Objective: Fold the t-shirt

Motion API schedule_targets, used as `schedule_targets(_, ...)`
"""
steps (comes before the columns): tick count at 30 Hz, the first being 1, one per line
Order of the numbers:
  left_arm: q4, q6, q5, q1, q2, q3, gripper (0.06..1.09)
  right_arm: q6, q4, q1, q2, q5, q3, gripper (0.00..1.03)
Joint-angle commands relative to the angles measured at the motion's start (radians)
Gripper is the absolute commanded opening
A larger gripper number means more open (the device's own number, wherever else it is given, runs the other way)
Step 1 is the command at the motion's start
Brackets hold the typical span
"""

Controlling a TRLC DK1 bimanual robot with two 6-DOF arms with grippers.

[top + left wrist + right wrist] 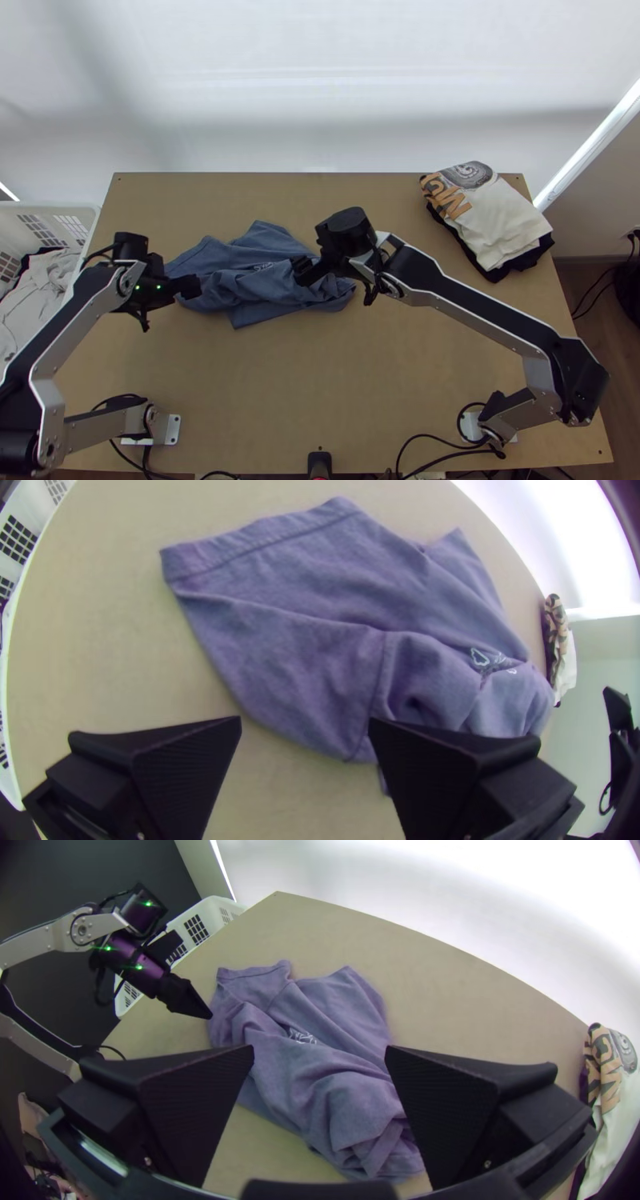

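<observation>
The blue-grey t-shirt (pixel 264 276) lies bunched and wrinkled on the table, a small white print showing on it. Over its left end is my left gripper (pixel 192 288); in the left wrist view that gripper (pixel 305 723) stands open, with the shirt (pixel 320 613) beyond and partly beneath its fingers. My right gripper (pixel 302 270) is above the shirt's right part. In the right wrist view the right gripper (pixel 320 1053) is open too, the crumpled cloth (pixel 313 1073) visible between its wide-apart fingers.
A stack of folded clothes (pixel 488 216) lies at the table's back right, a cream one with print on top. A white basket (pixel 88 214) holding light clothes stands at the left edge. Bare table (pixel 320 376) stretches in front of the shirt.
</observation>
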Motion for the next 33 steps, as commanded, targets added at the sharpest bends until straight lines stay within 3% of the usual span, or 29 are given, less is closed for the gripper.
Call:
schedule_targets(1, -0.079, -0.059, 0.060, -0.011, 0.028, 0.068, 0.97, 0.040, -0.016, 0.009, 0.004, 0.002, 0.009, 0.93)
schedule_targets(7, -0.199, -0.117, 0.087, -0.100, 0.034, 0.080, 0.94, 0.048, -0.016, 0.005, -0.016, 0.002, -0.018, 0.93)
schedule_targets(12, -0.204, -0.220, 0.126, -0.198, 0.045, 0.062, 0.94, 0.048, -0.015, -0.002, -0.017, 0.004, -0.015, 0.93)
schedule_targets(26, -0.124, -0.221, 0.021, -0.177, 0.153, 0.055, 0.94, 0.029, -0.004, -0.026, -0.025, 0.004, -0.025, 0.93)
schedule_targets(29, -0.092, -0.227, 0.018, -0.177, 0.156, 0.057, 0.74, 0.028, -0.004, -0.026, -0.025, 0.004, -0.026, 0.93)
schedule_targets(33, -0.070, -0.231, 0.018, -0.186, 0.173, 0.059, 0.72, 0.028, -0.001, -0.026, -0.026, 0.004, -0.025, 0.93)
